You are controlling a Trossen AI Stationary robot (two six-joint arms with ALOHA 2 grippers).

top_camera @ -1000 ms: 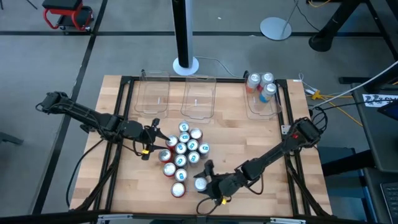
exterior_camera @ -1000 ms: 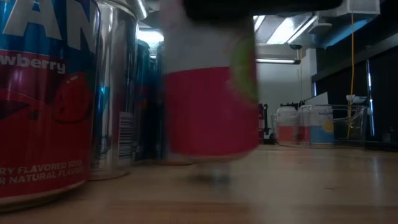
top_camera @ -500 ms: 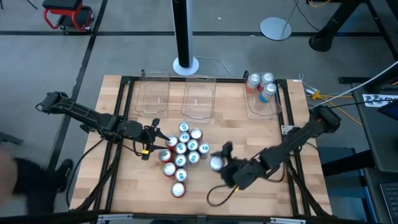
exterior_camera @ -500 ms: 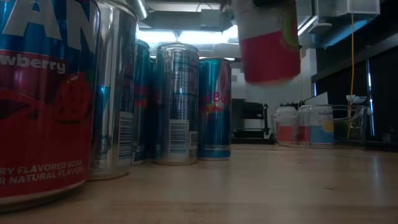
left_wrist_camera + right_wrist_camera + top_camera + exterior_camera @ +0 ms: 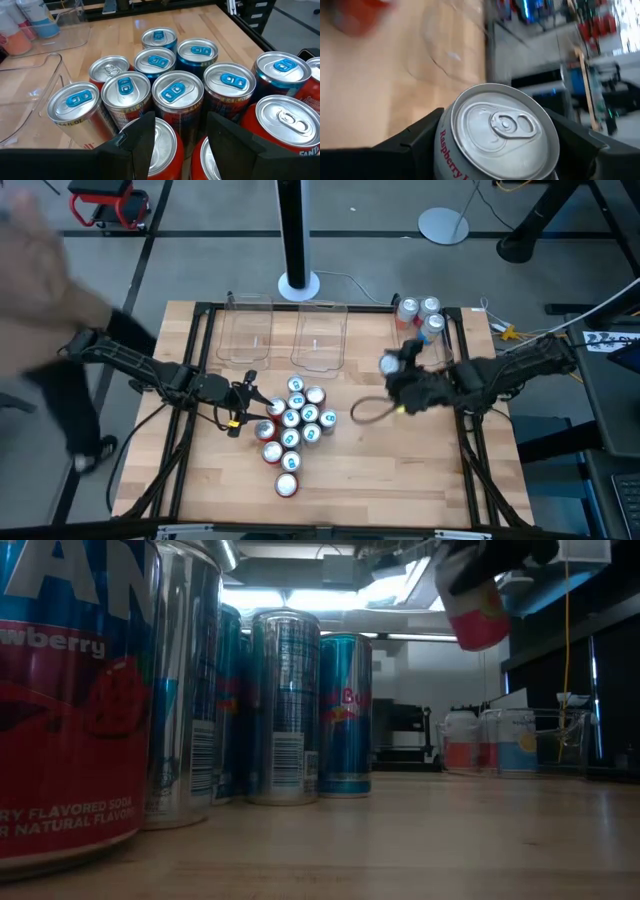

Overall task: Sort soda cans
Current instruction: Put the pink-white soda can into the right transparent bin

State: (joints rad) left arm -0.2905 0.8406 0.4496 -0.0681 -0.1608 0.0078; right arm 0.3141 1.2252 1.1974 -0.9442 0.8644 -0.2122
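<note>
Right gripper (image 5: 392, 367) carried raspberry can (image 5: 389, 364), pinched between fingers, toward right bin (image 5: 447, 350).

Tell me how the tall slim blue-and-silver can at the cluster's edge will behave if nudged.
The tall slim blue-and-silver metal can looks narrow for its height, so a high push would probably tip it. Once down, its round body would likely roll across the smooth wooden tabletop. Its glossy wall may slip in the jaws.

Can cluster (image 5: 291, 427) table centre; three bins (image 5: 320, 335) behind; cans (image 5: 421, 316) in rightmost bin.
</note>
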